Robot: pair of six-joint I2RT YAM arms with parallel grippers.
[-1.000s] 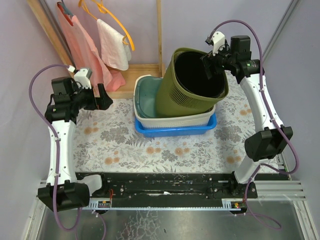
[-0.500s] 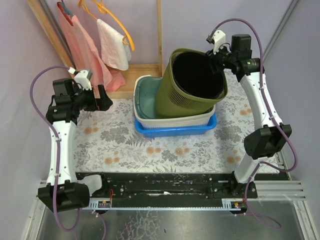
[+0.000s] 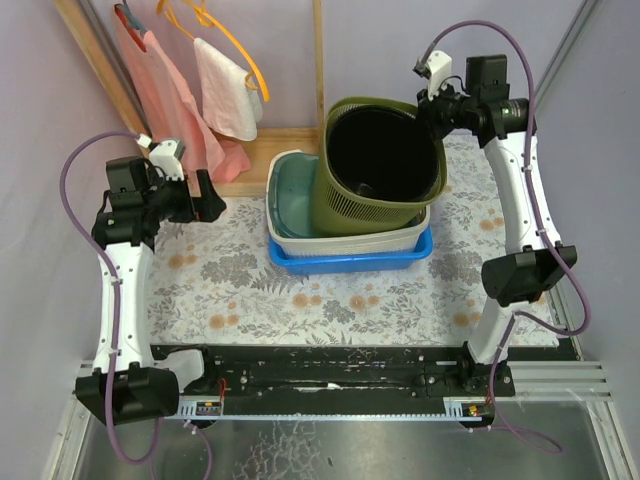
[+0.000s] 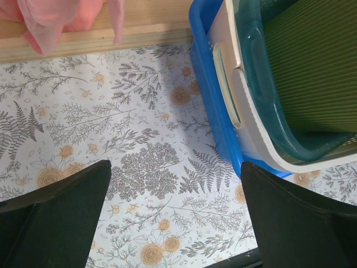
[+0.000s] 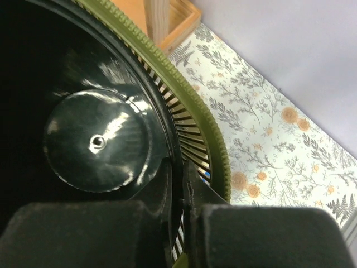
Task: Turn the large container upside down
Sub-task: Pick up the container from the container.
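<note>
At the rim's 2 o'clock: right gripper (image 5: 181, 167) clenched on black inner bin wall.
Basket pose: upright, mouth up, inside nested tubs (image 3: 345, 243).
Over at 9 o'clock: left gripper (image 4: 174, 167) released, jaws wide, hovering.

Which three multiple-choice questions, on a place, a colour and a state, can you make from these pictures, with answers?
1. The green container stands: A beside the stacked tubs; B inside them; C under them.
2. The outermost tub is: A red; B yellow; C blue.
3. The right claw is: A shut on the black inner bin's rim; B wide open in the air; C out of view.
Answers: 1 B, its base sits in the teal tub; 2 C, blue shows beneath the white tub; 3 A, the wrist view shows a finger on each side of the rim.
</note>
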